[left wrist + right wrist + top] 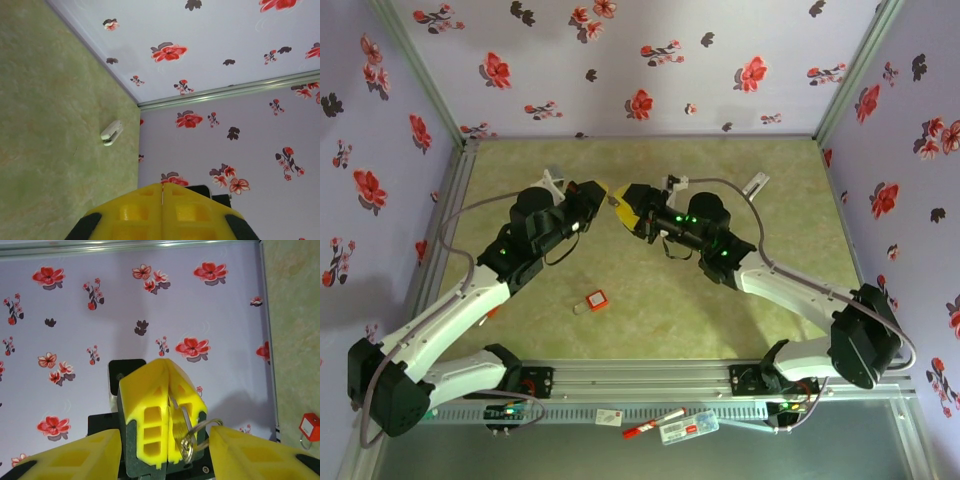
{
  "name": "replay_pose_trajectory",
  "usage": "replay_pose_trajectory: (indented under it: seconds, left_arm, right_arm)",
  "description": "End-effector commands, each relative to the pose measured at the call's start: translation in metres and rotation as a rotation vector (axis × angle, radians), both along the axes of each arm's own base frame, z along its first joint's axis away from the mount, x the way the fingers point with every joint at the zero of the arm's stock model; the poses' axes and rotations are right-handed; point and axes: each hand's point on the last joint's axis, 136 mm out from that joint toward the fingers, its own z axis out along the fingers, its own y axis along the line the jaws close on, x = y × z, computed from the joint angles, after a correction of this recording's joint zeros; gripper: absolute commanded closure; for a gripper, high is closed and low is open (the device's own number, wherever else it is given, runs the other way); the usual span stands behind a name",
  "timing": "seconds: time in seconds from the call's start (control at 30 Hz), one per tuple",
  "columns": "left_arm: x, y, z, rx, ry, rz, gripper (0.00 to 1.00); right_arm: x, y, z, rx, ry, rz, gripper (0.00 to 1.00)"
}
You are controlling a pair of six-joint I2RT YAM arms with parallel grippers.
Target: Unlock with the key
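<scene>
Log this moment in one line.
left gripper shut on key with thin silver wire ring | right gripper open, facing it | small red padlock lying free

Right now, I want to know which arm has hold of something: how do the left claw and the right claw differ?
The left claw is shut, fingers pressed together; the right claw stands open. The left claw pinches a key with a metal ring; the right claw holds nothing, its fingers flanking the left claw. Both have yellow fingers and face each other.
</scene>
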Motion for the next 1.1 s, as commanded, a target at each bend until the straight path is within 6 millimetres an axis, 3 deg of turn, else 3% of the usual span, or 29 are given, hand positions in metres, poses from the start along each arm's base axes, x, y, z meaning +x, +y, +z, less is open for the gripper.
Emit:
replay_pose_trajectory:
  seconds: [0.0, 0.27, 0.63, 1.07]
  left_arm:
    - [0.001, -0.002, 0.015, -0.032, -0.059, 0.011, 1.00]
    - [0.002, -0.008, 0.011, -0.050, -0.051, 0.002, 1.00]
    - [0.003, -0.011, 0.003, -0.060, -0.040, -0.002, 1.00]
    - [-0.004, -0.015, -0.012, -0.080, -0.012, -0.016, 1.00]
  right_arm:
    - [-0.002, 0.004, 0.004, 0.035, -0.037, 0.009, 0.53]
    - [0.001, 0.007, 0.004, 0.041, -0.042, 0.008, 0.62]
    - [0.008, 0.003, 0.001, 0.045, -0.028, -0.006, 0.87]
    - [0.015, -0.010, 0.012, 0.063, -0.061, -0.028, 0.99]
